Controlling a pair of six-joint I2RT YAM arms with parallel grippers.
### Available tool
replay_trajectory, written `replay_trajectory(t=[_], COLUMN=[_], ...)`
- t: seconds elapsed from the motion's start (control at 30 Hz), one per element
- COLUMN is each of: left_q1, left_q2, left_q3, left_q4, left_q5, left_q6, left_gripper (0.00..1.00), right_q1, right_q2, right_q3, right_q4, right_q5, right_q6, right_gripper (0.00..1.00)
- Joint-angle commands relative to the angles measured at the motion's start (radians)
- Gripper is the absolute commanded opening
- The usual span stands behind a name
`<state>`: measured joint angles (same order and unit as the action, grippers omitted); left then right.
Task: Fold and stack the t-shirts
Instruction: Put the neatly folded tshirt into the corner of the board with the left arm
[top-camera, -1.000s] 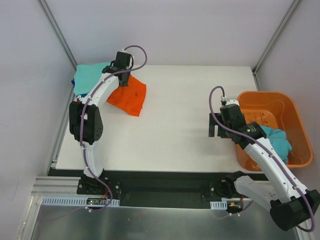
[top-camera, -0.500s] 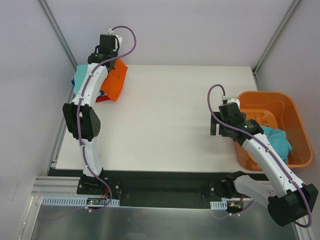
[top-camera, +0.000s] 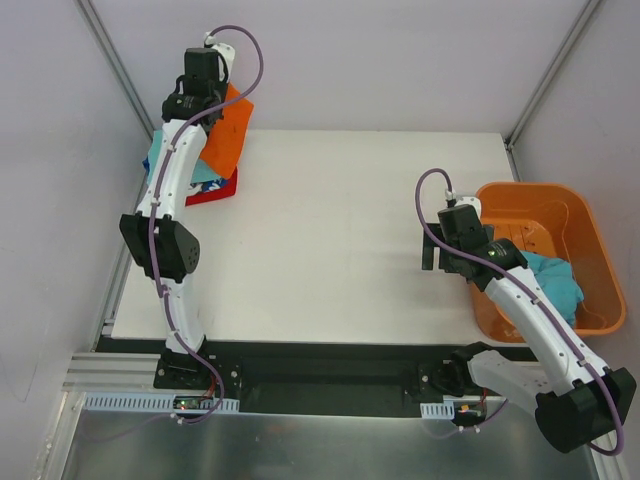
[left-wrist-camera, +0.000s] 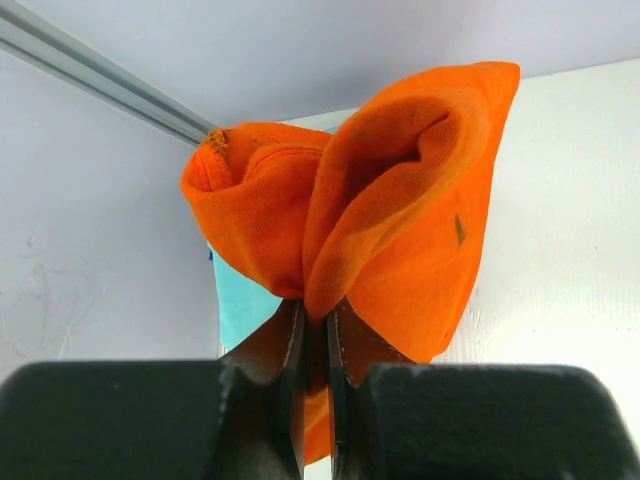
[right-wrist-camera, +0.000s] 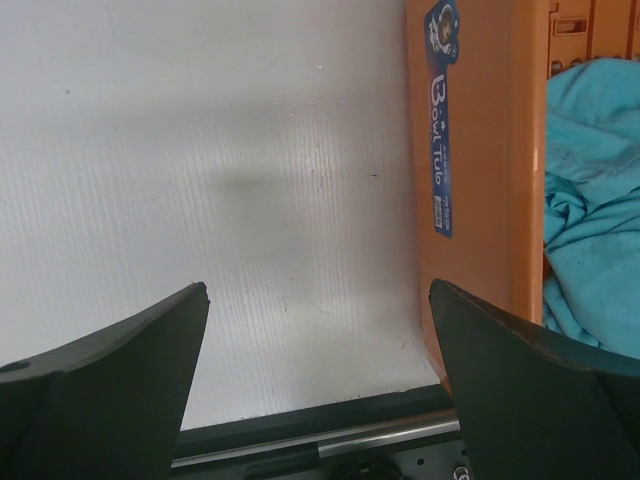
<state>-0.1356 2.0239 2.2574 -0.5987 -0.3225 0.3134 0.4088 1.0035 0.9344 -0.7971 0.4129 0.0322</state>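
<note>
A bright orange t-shirt (top-camera: 228, 135) hangs bunched from my left gripper (top-camera: 212, 100), raised over the table's far left corner. In the left wrist view the left gripper (left-wrist-camera: 315, 315) is shut on a fold of that orange t-shirt (left-wrist-camera: 400, 220). Below it lies a small pile, a teal t-shirt (top-camera: 207, 172) on a red t-shirt (top-camera: 215, 190); the teal t-shirt (left-wrist-camera: 235, 300) shows behind the orange cloth. Another teal t-shirt (top-camera: 555, 285) lies crumpled in the orange basket (top-camera: 540, 205). My right gripper (top-camera: 432, 258) hovers open and empty just left of the basket.
The white table (top-camera: 330, 230) stretches between the two arms. In the right wrist view the right gripper (right-wrist-camera: 320, 290) frames bare tabletop, with the basket wall (right-wrist-camera: 470, 150) and its teal t-shirt (right-wrist-camera: 595, 200) at the right. Walls and frame posts close in the far corners.
My left arm has lifted the orange t-shirt off the table and carried it up and to the far left, over the pile. The right arm has barely shifted.
</note>
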Motion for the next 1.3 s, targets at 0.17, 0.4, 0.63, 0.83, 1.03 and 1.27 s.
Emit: replay_trajectory(t=[0.17, 0.4, 0.63, 0.83, 1.03, 1.27], left_q1=[0.016, 0.082, 0.171, 0.237, 0.257, 0.292], left_q2=[-0.056, -0.018, 0.088, 0.225, 0.295, 0.349], left_q3=[0.044, 0.048, 0.048, 0.123, 0.145, 0.142], left_q4=[0.031, 0.045, 0.079, 0.119, 0.177, 0.217], left_q5=[0.011, 0.025, 0.105, 0.126, 0.073, 0.005], left_q6=[0.001, -0.026, -0.03, -0.034, -0.014, -0.023], left_gripper=[0.0, 0.0, 0.0, 0.0, 0.0, 0.05], right_q1=[-0.007, -0.008, -0.008, -0.008, -0.005, 0.005], right_q2=[-0.008, -0.002, 0.017, 0.053, 0.095, 0.139], right_q3=[0.02, 0.027, 0.058, 0.096, 0.136, 0.165], right_q4=[0.004, -0.001, -0.033, -0.062, -0.083, -0.093], right_q5=[0.038, 0.053, 0.076, 0.081, 0.081, 0.086], right_q6=[-0.009, -0.008, 0.006, 0.038, 0.057, 0.058], right_gripper=[0.97, 0.97, 0.97, 0.97, 0.97, 0.97])
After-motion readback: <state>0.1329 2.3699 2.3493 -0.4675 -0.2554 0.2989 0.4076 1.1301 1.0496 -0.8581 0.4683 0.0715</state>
